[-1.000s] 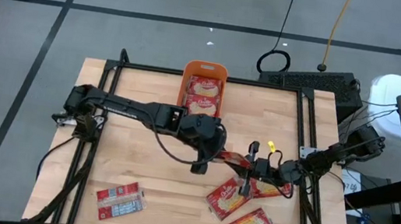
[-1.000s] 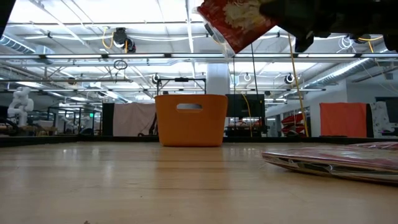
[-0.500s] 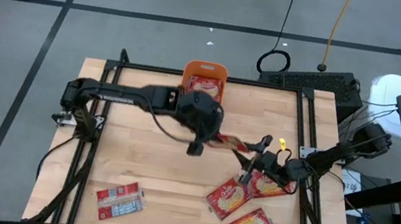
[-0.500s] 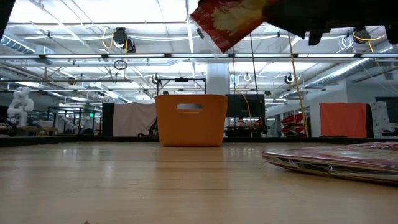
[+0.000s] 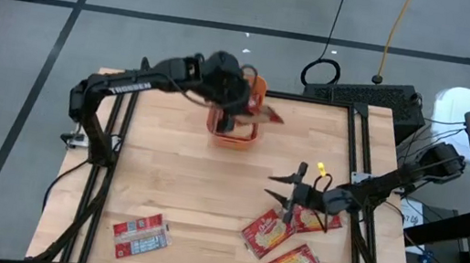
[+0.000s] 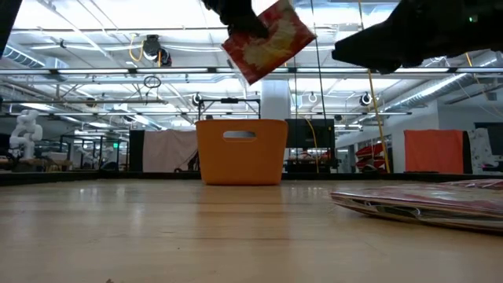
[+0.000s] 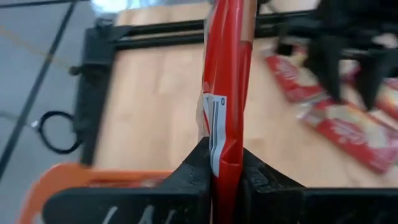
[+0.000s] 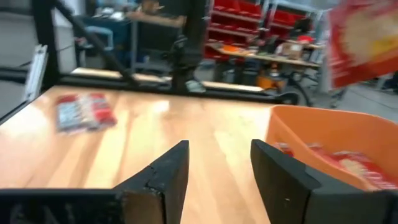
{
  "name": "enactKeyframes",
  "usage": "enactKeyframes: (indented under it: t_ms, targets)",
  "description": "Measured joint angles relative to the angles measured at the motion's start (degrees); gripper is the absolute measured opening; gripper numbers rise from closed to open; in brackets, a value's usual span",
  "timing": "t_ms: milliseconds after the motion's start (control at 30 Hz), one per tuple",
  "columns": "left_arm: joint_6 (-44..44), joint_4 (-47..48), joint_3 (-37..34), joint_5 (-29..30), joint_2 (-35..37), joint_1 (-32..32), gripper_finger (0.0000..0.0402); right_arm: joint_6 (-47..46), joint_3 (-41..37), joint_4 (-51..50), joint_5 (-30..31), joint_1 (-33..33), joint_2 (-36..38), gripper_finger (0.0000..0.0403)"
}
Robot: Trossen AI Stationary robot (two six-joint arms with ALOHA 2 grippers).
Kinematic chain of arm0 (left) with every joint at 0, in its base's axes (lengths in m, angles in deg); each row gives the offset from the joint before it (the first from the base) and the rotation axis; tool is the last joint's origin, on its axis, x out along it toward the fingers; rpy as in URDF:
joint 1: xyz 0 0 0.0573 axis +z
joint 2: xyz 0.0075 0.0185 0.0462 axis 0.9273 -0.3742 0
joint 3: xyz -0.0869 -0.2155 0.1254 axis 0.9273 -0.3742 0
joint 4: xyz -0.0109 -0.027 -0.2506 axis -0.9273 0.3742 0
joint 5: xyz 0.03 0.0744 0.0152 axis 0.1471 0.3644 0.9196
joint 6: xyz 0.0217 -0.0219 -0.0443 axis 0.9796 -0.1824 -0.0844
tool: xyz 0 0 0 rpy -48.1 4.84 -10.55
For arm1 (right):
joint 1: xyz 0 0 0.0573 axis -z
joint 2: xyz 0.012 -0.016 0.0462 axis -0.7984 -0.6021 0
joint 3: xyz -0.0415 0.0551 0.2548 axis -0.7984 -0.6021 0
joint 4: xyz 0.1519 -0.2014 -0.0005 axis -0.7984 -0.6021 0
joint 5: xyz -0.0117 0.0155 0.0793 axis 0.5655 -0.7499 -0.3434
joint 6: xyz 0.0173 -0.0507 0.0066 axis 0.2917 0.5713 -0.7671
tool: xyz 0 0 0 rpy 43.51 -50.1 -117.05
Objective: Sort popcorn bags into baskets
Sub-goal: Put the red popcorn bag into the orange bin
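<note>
Left gripper (image 5: 239,118) pinches a red popcorn bag (image 5: 259,113) in the air above the orange basket (image 5: 232,138) at the table's far edge. Right gripper (image 5: 278,186), fingers spread and empty, hovers right of centre, just beside three popcorn bags (image 5: 269,231) lying near-right; another bag (image 5: 139,233) lies near-left.

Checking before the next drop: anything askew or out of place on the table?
Nothing damaged or spilled. The left gripper holds a bag tilted above the bin. One bag lies apart, back side up, far from the three bags under the open right gripper.
</note>
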Motion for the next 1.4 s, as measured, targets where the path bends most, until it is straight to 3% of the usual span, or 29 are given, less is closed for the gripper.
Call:
enactKeyframes:
  t_ms: [300,633,1033,1400]
  targets:
    - [6.62,8.81,10.77,0.27,-1.24,8.05,0.0024,2.43,0.00,-0.24,-1.70,0.09,-1.25,0.0151]
    - [11.45,23.14,29.06,0.72,-11.98,14.88,0.0022,3.48,0.00,-0.56,-1.70,0.09,-1.25,0.0150]
    - [17.86,30.44,30.61,3.99,-21.98,14.78,0.0022,2.78,0.00,-0.73,-1.70,0.09,-1.25,0.0150]
    - [19.02,31.67,30.57,6.82,-24.91,14.56,0.0022,-0.96,-1.38,-1.05,-1.68,0.09,-1.27,0.0150]
